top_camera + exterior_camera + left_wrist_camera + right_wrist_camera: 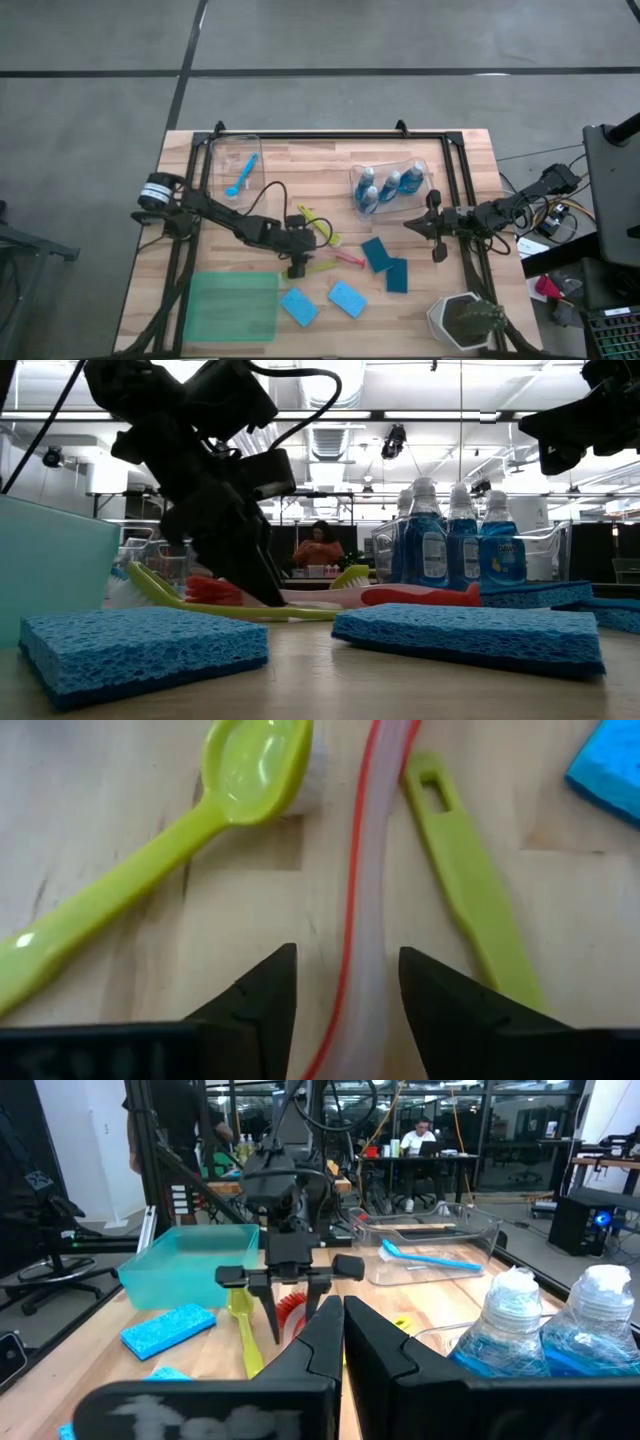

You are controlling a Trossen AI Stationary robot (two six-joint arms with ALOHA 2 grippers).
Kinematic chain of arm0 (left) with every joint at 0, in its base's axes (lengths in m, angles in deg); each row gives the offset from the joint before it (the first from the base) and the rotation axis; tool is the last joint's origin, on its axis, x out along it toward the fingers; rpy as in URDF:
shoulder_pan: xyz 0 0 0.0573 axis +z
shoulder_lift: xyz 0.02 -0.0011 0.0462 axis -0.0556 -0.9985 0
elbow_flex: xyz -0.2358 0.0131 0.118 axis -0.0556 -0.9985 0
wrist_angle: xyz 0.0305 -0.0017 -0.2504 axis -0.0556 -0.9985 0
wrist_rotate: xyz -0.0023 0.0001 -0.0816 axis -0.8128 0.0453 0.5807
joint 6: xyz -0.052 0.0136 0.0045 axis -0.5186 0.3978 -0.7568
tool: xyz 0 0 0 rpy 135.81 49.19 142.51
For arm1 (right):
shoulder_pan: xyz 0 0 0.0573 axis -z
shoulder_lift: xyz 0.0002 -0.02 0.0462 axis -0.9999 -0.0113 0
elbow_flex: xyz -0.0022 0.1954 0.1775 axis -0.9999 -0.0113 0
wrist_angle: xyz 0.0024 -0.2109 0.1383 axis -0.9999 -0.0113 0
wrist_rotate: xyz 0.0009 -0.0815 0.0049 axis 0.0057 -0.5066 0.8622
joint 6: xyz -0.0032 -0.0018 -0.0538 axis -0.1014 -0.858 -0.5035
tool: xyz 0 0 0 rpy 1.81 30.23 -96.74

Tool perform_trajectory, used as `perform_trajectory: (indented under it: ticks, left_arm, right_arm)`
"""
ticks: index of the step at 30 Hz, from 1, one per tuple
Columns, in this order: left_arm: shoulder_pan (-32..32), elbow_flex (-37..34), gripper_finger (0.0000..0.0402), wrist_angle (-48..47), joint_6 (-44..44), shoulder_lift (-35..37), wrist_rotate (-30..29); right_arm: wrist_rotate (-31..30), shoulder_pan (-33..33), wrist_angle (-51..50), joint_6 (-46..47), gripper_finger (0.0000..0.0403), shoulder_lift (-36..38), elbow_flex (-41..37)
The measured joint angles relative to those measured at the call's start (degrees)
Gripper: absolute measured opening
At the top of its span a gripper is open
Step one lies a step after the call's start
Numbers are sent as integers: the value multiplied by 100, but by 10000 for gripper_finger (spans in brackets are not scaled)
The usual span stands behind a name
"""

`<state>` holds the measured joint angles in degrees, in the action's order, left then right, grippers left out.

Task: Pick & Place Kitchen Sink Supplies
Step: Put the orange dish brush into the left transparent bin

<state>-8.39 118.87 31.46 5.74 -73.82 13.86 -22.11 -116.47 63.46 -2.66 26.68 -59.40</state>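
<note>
Pink brush (362, 910) between left tool's (345, 985) parted fingers.

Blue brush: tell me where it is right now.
In the high view, the blue brush lies inside the clear bin at the table's far left, beyond the left claw and apart from the other brushes mid-table.

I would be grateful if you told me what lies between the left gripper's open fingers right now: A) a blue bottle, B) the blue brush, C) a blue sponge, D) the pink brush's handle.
D: the left wrist view shows the left gripper with its fingers apart on either side of the pale, red-edged handle of the pink brush, which lies flat on the table.
</note>
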Motion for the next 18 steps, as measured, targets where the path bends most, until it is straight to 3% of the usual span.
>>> perform_trajectory:
  ticks: [6, 12, 18]
  left_arm:
    - [2, 0, 129, 4, 0, 0, -32]
    - [7, 0, 51, 6, 83, 0, -36]
    - [22, 0, 47, 7, 90, 0, -45]
  right_arm:
    - [0, 1, 1, -5, 8, -1, 1]
    - [0, 0, 0, -4, 8, 1, 0]
    - [-2, 0, 0, -2, 8, 1, 0]
